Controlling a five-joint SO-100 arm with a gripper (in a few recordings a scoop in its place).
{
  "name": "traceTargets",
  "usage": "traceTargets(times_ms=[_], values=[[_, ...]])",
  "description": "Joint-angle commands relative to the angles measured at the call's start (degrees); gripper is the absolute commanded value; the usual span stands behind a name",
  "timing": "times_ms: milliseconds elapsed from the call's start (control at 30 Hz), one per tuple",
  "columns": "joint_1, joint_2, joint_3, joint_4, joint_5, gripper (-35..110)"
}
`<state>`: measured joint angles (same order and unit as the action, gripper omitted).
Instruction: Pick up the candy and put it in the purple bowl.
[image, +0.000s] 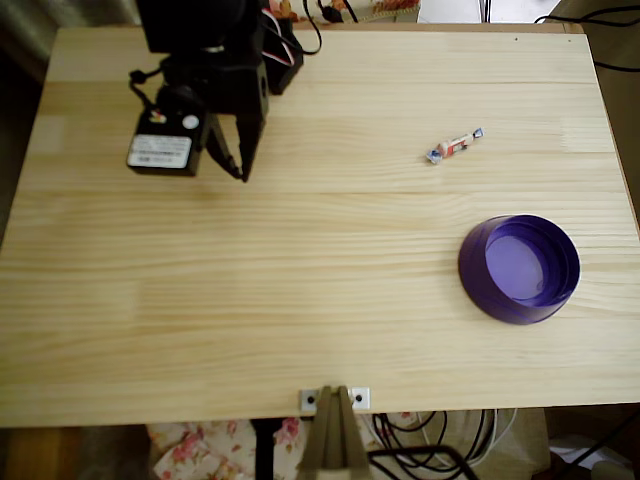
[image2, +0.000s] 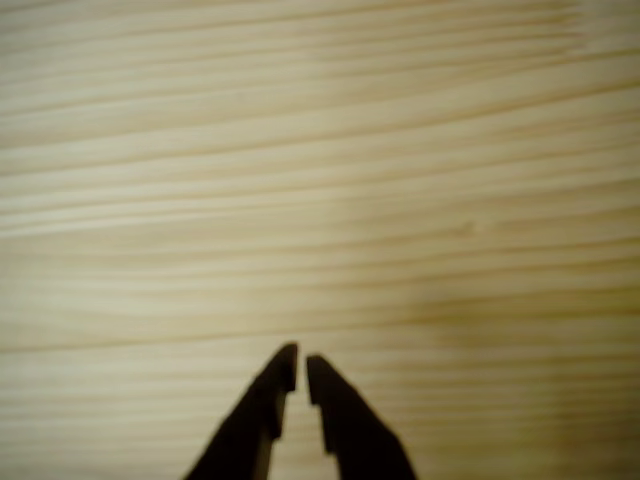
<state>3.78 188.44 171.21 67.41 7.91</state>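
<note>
Although the candy (image: 454, 146) is the thing to be fetched, nothing touches it: it lies alone on the bare wood of the worktop (image: 300, 280), slanted, with its twisted ends pointing up-right and down-left in the overhead view. Taking the candy as the landmark, the purple bowl (image: 519, 268) sits below it and a little to the right, near but clearly apart, upright with its pale violet bottom showing and nothing in it — a short carry, I judge, once the sweet is held.

Well to the left of the candy, and slightly above it in that view, hangs the black arm with its end effector (image: 238, 165), fingers pointing down toward the wood. In the wrist view the end effector (image2: 301, 368) has its two tips almost together, a thin sliver of grain showing between them, and nothing held. That near-closed, empty pose far from the candy reads as a start posture — the reach has not yet begun, and the fingers would need to part before straddling so small a wrapper.
</note>
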Motion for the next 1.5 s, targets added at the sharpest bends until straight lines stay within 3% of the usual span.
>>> traceTargets(times_ms=[0,1000,1467], values=[[0.97,0.62,-0.35,-0.53,1.14,-1],[-2.46,0.62,-4.57,1.93,1.49,-1],[-9.76,0.62,-12.22,7.65,18.98,-1]])
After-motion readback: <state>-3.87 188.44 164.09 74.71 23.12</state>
